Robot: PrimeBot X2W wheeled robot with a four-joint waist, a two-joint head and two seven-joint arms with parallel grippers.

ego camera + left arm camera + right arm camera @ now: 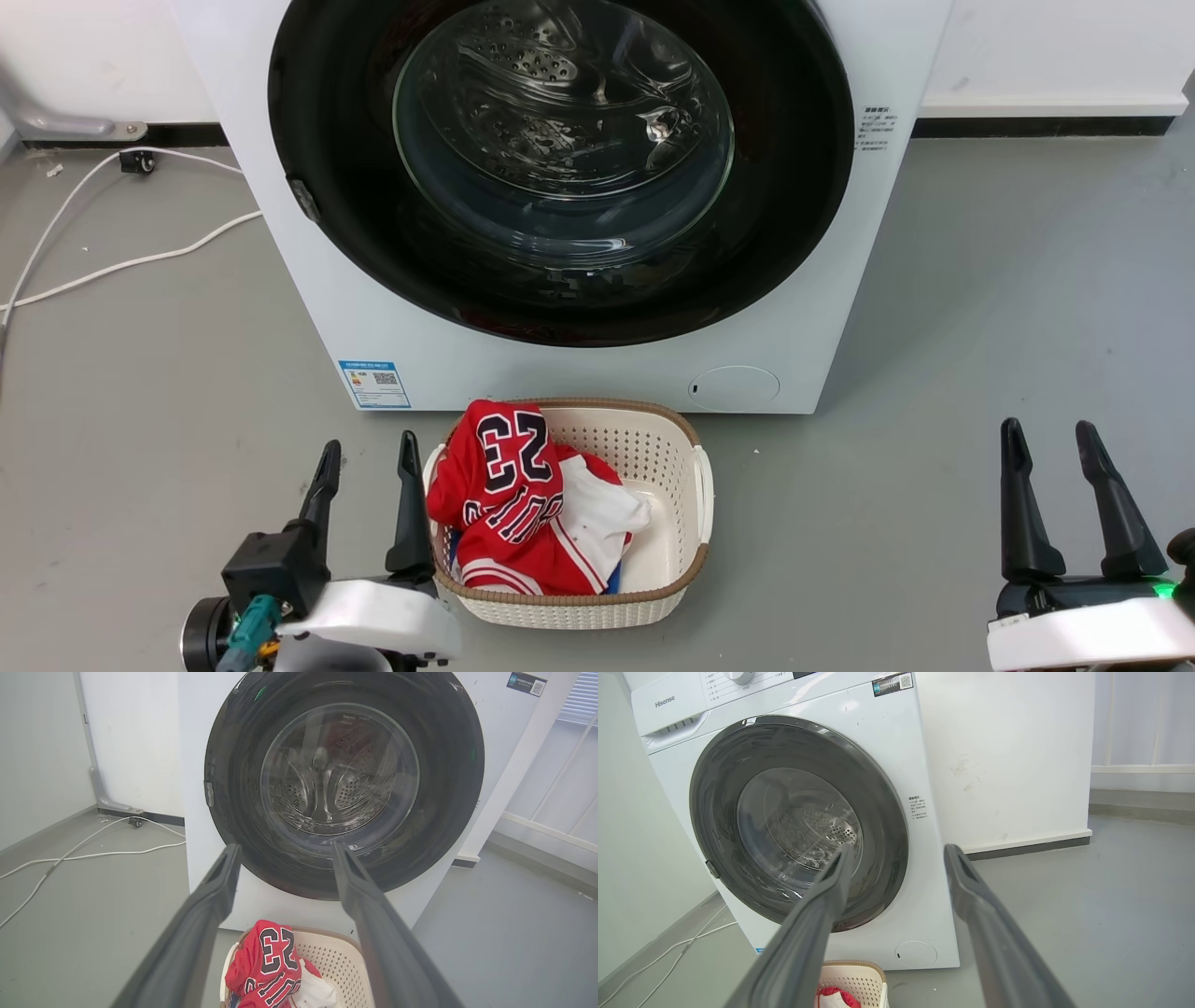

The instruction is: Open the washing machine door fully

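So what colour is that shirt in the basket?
The shirt is red with black numerals outlined in white, clearest in the head view.

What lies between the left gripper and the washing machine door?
Head view: bare floor and the machine's white lower front with its blue label. The laundry basket stands beside the left gripper, not between.
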